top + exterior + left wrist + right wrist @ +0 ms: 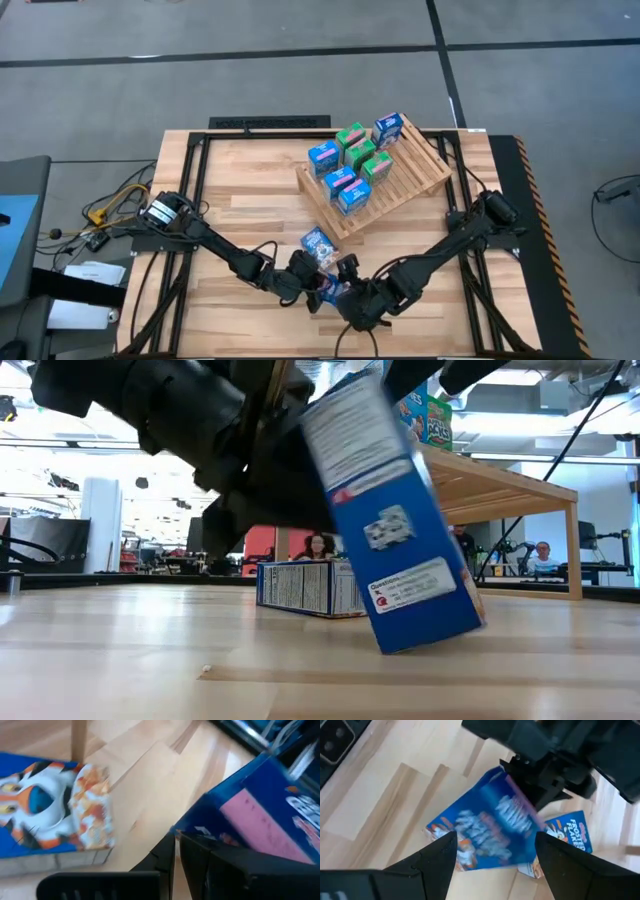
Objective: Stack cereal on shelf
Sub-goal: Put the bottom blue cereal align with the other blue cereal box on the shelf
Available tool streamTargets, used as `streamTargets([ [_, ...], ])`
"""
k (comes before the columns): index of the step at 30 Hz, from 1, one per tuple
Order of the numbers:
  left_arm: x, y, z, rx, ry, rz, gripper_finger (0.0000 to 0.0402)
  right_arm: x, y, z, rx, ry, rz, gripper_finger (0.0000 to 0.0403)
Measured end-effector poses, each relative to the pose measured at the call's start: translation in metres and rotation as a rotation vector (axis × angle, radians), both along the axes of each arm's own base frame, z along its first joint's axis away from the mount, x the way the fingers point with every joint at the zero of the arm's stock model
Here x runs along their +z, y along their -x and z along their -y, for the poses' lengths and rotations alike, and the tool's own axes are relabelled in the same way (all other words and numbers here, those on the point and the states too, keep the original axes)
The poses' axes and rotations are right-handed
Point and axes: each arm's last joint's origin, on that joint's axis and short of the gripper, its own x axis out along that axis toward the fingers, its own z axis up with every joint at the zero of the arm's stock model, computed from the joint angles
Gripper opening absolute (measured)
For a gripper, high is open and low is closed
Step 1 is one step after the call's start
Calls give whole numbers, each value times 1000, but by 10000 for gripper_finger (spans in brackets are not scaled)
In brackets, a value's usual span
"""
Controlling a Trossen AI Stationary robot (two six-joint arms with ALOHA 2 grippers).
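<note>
A blue cereal box with pink print (330,290) (395,530) (490,825) stands tilted near the table's near edge, between both grippers. My left gripper (308,288) (177,852) is shut on it. My right gripper (345,300) (495,837) is open and hovers over the box, one finger on either side, apart from it. A second blue box (318,242) (50,815) lies flat on the table just beyond. The slatted wooden shelf (410,175) (500,485) slopes farther back and carries several blue and green boxes (350,165). My left gripper pinches the blue box between its two fingers at the box's raised end (507,775), a corner of it (200,822) lying by the fingertips. The fingers come slanting down from the table's left. The box hangs tilted below them, its lower corner (390,648) at the tabletop.
The flat box (300,588) lies between the grippers and the shelf's low front edge (330,225). Bare planks spread to the left of the shelf (240,190). Black frame rails run along the table's sides (195,180). People sit in the room behind (318,546).
</note>
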Motion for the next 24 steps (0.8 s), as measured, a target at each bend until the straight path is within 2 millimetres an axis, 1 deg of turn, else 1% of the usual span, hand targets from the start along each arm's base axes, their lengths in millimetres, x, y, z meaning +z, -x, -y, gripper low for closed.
streamTargets([
  [5, 5, -2, 1, -12, 0, 51, 17, 0, -2, 3, 35, 17, -10, 291],
  [9, 5, -2, 1, -11, 0, 52, 17, 0, -2, 3, 48, 6, -22, 291],
  [13, 5, -2, 1, -3, -3, 53, 17, -1, -2, 3, 114, 11, -42, 291],
  [21, 5, -3, 0, 14, -7, 56, 17, -2, -8, 11, 172, -88, -105, 291],
  [24, 5, -3, 0, 14, -7, 56, 17, -2, -10, 15, 169, -90, -107, 291],
])
